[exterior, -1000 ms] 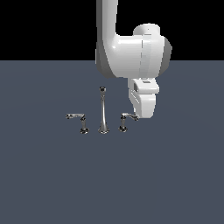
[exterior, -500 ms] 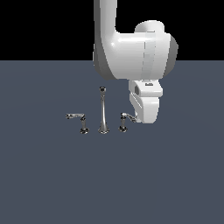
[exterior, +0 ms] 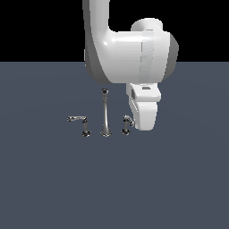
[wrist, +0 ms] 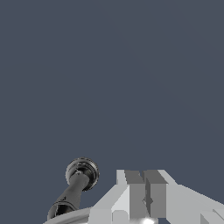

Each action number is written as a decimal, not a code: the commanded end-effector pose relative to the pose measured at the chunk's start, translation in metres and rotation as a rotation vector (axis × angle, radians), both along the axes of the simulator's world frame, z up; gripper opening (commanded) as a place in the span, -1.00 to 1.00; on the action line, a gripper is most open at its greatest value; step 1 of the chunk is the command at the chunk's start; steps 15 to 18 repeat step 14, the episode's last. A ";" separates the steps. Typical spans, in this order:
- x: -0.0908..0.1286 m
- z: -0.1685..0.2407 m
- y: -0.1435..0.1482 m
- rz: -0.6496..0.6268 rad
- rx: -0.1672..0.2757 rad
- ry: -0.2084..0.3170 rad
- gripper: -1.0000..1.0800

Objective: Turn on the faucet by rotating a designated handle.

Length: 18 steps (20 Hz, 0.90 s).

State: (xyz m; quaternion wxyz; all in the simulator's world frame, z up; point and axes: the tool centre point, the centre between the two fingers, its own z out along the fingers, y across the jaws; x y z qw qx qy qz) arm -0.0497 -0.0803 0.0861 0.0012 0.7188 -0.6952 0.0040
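The faucet stands mid-floor in the exterior view, its tall thin spout [exterior: 105,115] between two levers. The handle [exterior: 127,121] is the lever on the exterior view's right, with its short arm curled over a stubby dark post. The twin lever [exterior: 78,119] is on the left, its long arm pointing left. My gripper [exterior: 144,127] hangs right beside the handle, on its right; I cannot tell whether they touch. In the wrist view the fingers [wrist: 135,197] are pressed together with nothing between them, and the handle's dark post [wrist: 78,183] stands just beside them.
The faucet sits on a flat dark grey floor [exterior: 179,179]. The arm's bulky white links [exterior: 129,53] hang above and behind the faucet.
The handle's arm pointed toward the exterior view's right at the gripper; now it looks shorter, swung round on its post. The gripper has moved slightly lower in the exterior view.
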 end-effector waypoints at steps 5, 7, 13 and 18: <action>-0.001 0.000 0.018 0.004 0.001 0.002 -1.00; 0.002 0.000 0.032 0.011 0.003 0.002 -1.00; 0.010 0.000 0.072 0.033 0.007 0.004 -1.00; 0.010 0.000 0.072 0.033 0.007 0.004 -1.00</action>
